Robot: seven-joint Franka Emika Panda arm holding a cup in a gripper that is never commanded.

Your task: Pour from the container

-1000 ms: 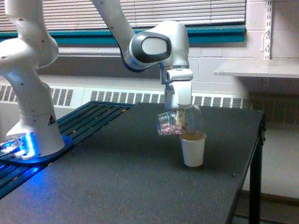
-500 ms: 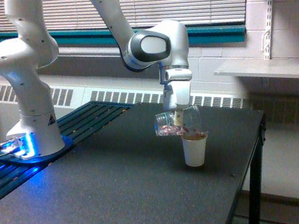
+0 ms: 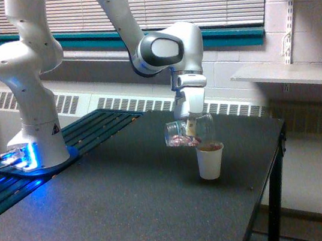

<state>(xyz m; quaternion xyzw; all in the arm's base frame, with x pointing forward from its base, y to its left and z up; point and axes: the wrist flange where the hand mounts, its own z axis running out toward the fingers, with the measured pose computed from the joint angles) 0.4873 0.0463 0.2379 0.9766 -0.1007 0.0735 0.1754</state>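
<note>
The tool (image 3: 192,123) is clamped around the container (image 3: 188,132), which lies on its side, long axis nearly level, just above and left of the paper cup (image 3: 210,161) on the worktop (image 3: 115,218).

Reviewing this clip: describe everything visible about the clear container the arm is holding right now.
The container is a clear, transparent plastic jar, seemingly a bit larger than the paper cup. It lies tipped roughly on its side, gripped from above by the tool, and hangs in the air just above and toward the exterior view's left of the cup's rim. Small pinkish-red pieces show through its wall, gathered along its lower side. Nothing but the tool appears to touch it; whether it meets the cup's rim is unclear. It is held over the dark table.
</note>
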